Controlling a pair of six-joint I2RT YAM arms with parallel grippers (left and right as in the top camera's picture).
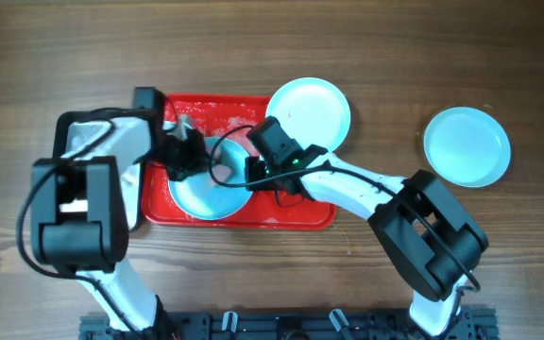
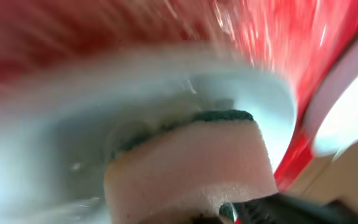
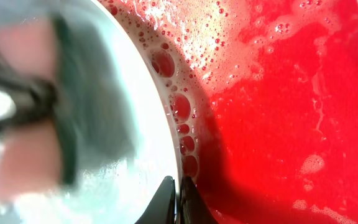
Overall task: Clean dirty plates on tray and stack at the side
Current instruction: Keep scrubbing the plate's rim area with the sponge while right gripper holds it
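Large red rectangular plastic tray (image 1: 291, 212) sits left of centre on the brown wooden table (image 1: 64, 57), its floor wet with white soap foam (image 3: 179, 106) and bubbles. One round pale turquoise plate (image 1: 201, 194) lies in the tray's near-left part. Left gripper (image 1: 189, 156) is over the plate's far-left side, fingers clamped on a pink sponge with a dark green scouring face (image 2: 191, 168); the green face is pressed against the plate's inner surface, and the view is blurred. Right gripper (image 1: 251, 172) is at the plate's right edge, its two fingertips (image 3: 166, 198) nearly together, pinching the rim between them; bubbles cling just outside the rim there. Second turquoise plate (image 1: 310, 111) lies at the tray's far-right corner, overlapping the rim; whether it rests on tray or table, cannot tell. Third turquoise plate (image 1: 467, 146) lies on the table well to the right, apart from the tray and both arms
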